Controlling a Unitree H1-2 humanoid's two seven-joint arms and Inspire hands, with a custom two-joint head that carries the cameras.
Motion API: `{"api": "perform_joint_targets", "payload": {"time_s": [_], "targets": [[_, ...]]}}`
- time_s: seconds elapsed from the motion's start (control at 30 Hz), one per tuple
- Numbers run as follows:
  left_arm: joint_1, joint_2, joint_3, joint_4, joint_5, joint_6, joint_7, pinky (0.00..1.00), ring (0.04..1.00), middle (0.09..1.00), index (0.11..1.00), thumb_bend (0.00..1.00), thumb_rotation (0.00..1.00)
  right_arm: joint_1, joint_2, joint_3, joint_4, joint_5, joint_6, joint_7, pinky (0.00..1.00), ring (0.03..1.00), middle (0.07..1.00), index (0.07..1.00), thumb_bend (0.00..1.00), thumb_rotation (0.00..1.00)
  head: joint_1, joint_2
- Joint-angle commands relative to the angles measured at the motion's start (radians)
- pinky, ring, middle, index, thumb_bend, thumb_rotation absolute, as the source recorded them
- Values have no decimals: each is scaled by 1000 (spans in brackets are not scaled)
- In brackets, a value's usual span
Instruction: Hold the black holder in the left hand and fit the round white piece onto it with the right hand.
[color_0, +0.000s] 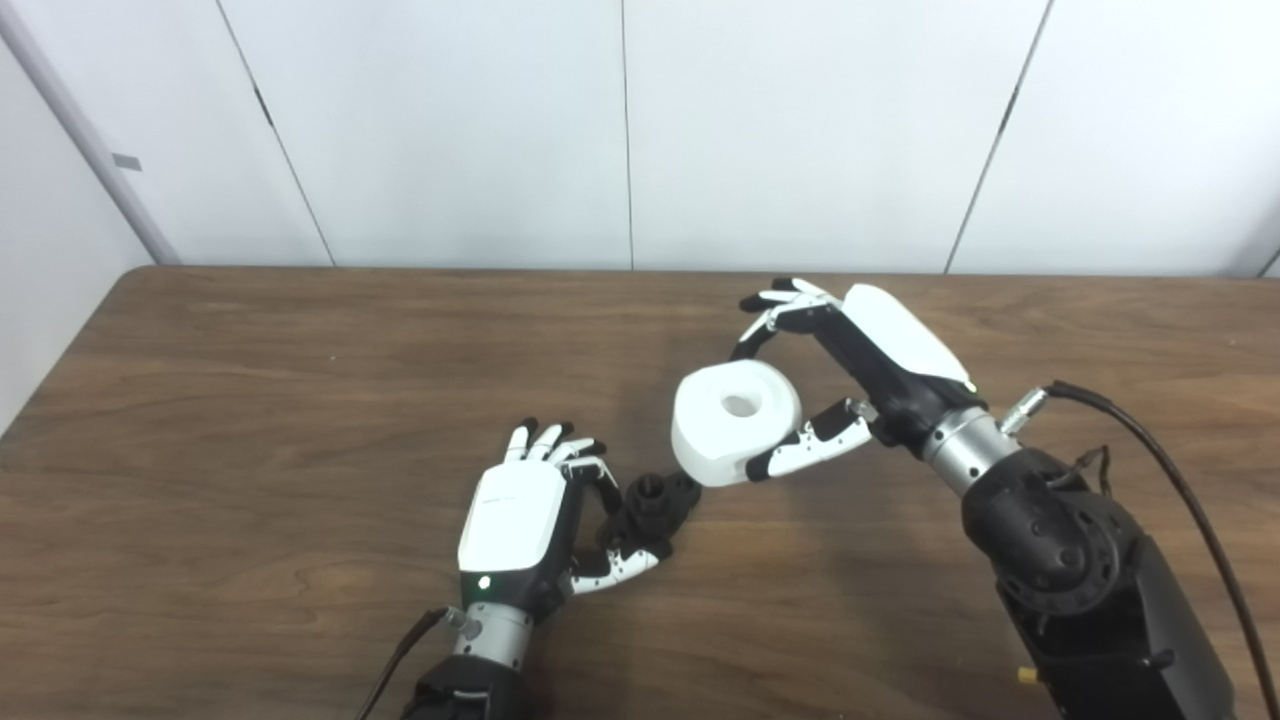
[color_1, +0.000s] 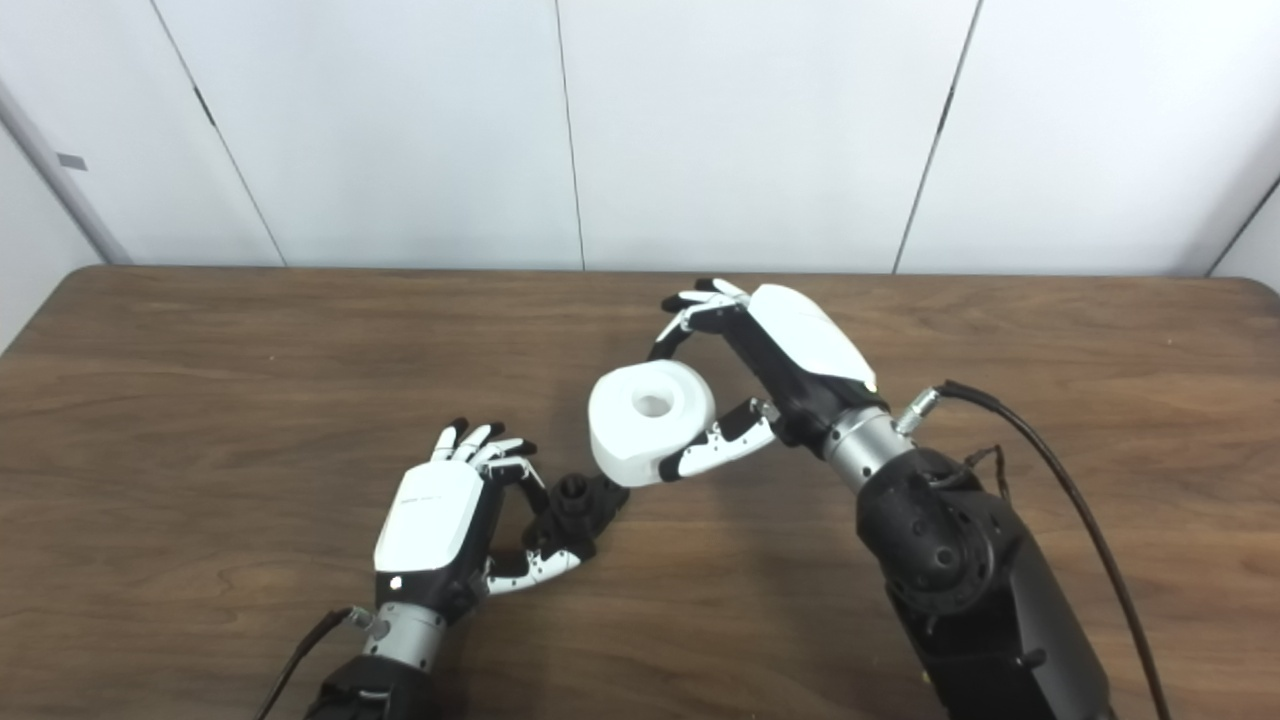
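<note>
Left hand (color_0: 520, 525), fingers (color_0: 615, 568) clamped on the small black plastic holder (color_0: 655, 505) low over the brown wooden bench (color_0: 250, 400). Beyond, right hand (color_0: 860, 365) pinches the round white bored piece (color_0: 735, 420), just beside the holder. Risk: bore and post misaligned, piece jams or slips.

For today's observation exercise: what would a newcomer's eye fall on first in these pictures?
First, the round white piece with its centre hole, held above the brown table in the right hand, right of centre. Next, just below and left of it, the small black holder gripped by the left hand.
</note>
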Motion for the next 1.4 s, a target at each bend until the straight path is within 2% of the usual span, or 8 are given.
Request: {"api": "perform_joint_targets", "payload": {"time_s": [0.0,0.63,1.03,1.37], "targets": [[17,-10,-40,55,21,2,-42,1000,912,794,484,524,54,-46,10,-2,-16,1,-42,-10,906,948,851,483,523,143,1,1],[6,-19,-55,72,22,12,-29,1000,911,794,484,524,54,-39,73,48,39,1,-65,-14,948,961,852,483,523,142,11,1],[6,-16,-56,68,21,13,-33,1000,910,792,484,524,53,-29,75,56,70,-8,-96,-26,948,960,849,483,523,142,9,3],[8,-17,-59,63,23,15,-33,1000,905,791,484,524,53,-20,76,52,76,-17,-97,-23,943,967,853,483,523,140,5,5]]}}
